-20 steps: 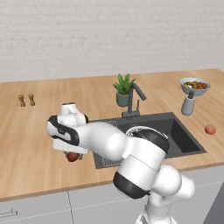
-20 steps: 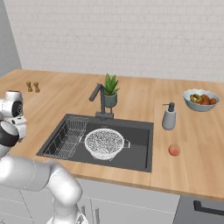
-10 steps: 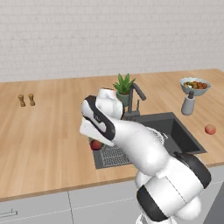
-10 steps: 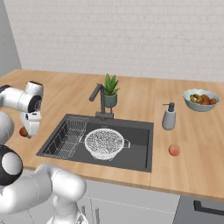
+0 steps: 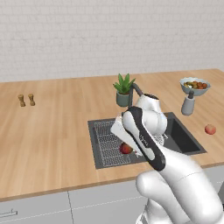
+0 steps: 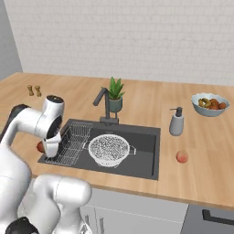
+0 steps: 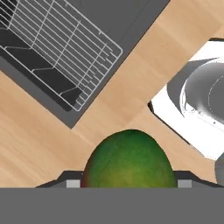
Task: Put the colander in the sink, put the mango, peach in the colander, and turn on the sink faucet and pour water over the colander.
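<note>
Meanwhile the gripper (image 6: 49, 148) hung well above the counter at the near left corner of the sink (image 6: 141, 137), its jaws closed around the mango (image 7: 129, 159), which sat snug between them and showed mostly green skin in the hand view. From the left base view the fruit (image 5: 126, 148) peeked out dark red below the white hand, over the ribbed drainboard part of the basin. From the right base view a sliver of red (image 6: 40, 146) showed just left of the hand, at the edge where wood met the sink rim.

A wire rack (image 6: 73, 141) lay in the left part of the basin, and the colander (image 6: 109, 149) stood beside it in the deeper middle part, upright (nothing visible in its mesh). The sink faucet (image 6: 102, 101) rose behind it, spout angled toward the left, with a potted plant (image 6: 115, 94) just behind the tap.

The peach (image 6: 182, 156) rested on the counter (image 6: 201, 173) to the right of the sink, well apart from the hand. A soap dispenser (image 6: 177, 122) stood further back on that side, and beyond it a bowl of fruit (image 6: 209, 103). Two small shakers (image 6: 34, 90) stood far off on the left.
</note>
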Available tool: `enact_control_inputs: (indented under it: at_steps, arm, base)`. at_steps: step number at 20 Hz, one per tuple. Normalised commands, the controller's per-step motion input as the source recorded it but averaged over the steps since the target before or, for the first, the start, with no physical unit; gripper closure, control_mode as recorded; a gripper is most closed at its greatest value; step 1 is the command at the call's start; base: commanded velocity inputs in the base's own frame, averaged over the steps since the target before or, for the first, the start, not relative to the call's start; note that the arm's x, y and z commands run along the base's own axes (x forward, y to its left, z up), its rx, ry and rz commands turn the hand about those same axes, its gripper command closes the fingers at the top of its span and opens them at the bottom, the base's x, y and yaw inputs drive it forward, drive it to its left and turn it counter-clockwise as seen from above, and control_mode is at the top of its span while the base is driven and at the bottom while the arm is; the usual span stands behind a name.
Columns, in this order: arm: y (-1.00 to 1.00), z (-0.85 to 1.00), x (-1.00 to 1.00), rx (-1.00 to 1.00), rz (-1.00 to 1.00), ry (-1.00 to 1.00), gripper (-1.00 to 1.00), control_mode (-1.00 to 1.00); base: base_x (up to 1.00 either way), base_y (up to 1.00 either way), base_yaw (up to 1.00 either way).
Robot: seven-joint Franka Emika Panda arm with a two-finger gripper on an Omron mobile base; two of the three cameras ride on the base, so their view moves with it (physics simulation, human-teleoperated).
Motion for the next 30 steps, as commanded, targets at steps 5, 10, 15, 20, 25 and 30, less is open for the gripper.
enact_control_inputs:
  at_steps: [5,10,15,20,25,30]
  arm:
    - [-1.00,0.12,-0.02,0.01,0.00,-0.11,1.00,-1.00]
    - [-1.00,0.08,0.00,0.02,0.00,-0.08,1.00,-1.00]
    - [-1.00,0.16,0.03,0.07,0.05,-0.03,1.00,-1.00]
    - [-0.97,0.05,0.21,0.16,0.11,-0.14,1.00,-1.00]
    - [-0.73,0.08,0.49,0.28,0.08,-0.10,1.00,-1.00]
    - [-0.29,0.26,0.84,0.21,0.02,0.16,1.00,-1.00]
  base:
    - [0.00,0.00,0.00]
    - [0.00,0.00,0.00]
    - [0.00,0.00,0.00]
    - [0.00,0.00,0.00]
    - [0.00,0.00,0.00]
    - [0.00,0.00,0.00]
